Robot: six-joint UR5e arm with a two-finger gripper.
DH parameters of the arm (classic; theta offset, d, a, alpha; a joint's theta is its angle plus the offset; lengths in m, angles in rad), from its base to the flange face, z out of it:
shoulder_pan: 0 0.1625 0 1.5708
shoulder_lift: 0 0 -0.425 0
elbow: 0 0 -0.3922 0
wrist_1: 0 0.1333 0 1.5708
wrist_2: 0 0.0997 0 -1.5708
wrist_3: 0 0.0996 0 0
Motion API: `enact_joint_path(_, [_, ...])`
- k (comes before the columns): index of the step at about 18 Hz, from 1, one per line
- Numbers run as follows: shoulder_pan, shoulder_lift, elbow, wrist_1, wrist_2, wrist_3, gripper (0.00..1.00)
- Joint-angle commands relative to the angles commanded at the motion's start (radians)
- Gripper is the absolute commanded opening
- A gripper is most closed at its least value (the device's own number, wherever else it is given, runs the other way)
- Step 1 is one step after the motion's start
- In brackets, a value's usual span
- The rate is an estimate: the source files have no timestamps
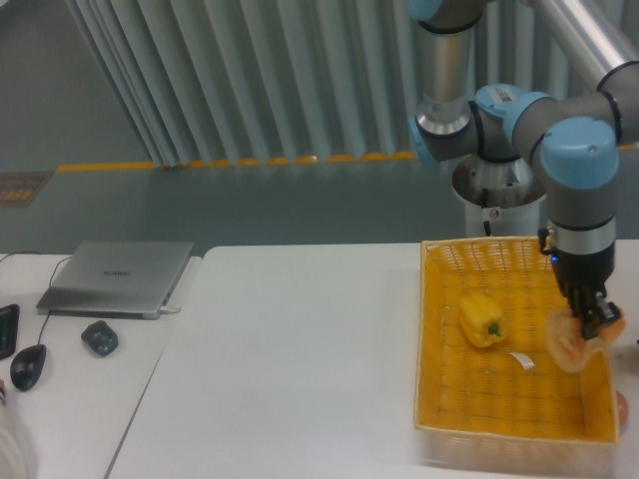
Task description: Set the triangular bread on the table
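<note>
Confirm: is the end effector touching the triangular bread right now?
Touching. The fixed camera shows the end effector pinching the triangular bread, which hangs over the basket's right edge.

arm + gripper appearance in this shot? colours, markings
The arm has silver-grey metal tubes and joints with light blue caps. One cap carries a small white label with dark print, too small to read. The wrist section is grey with a dark band. The gripper is small, black and two-fingered. Some loose cables visible.

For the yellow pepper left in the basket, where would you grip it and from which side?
Across its middle, coming straight down from above. The yellow pepper lies on the floor of the basket, whose raised walls block a sideways approach. Its bulging flanks would likely suit the jaws better than the narrower ends.
</note>
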Motion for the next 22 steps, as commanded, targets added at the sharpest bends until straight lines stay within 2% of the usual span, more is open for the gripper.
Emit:
enact_joint_path(3, [0.037, -0.014, -0.001, 0.067, 0.003, -0.002, 0.24])
enact_joint_path(7, [0.068, -0.046, 0.002, 0.115, 0.014, -0.029, 0.24])
enact_joint_path(11, [0.075, -0.087, -0.002, 0.193, 0.012, -0.068, 0.24])
enact_joint_path(13, [0.100, -0.097, -0.002, 0.204, 0.011, -0.063, 0.24])
enact_joint_path(15, [0.109, -0.120, -0.008, 0.265, 0.012, -0.061, 0.26])
enact_joint_path(20, [0.129, -0.152, 0.002, 0.281, 0.011, -0.060, 0.27])
enact_joint_path(22, [0.129, -0.160, 0.005, 0.290, 0.009, -0.057, 0.35])
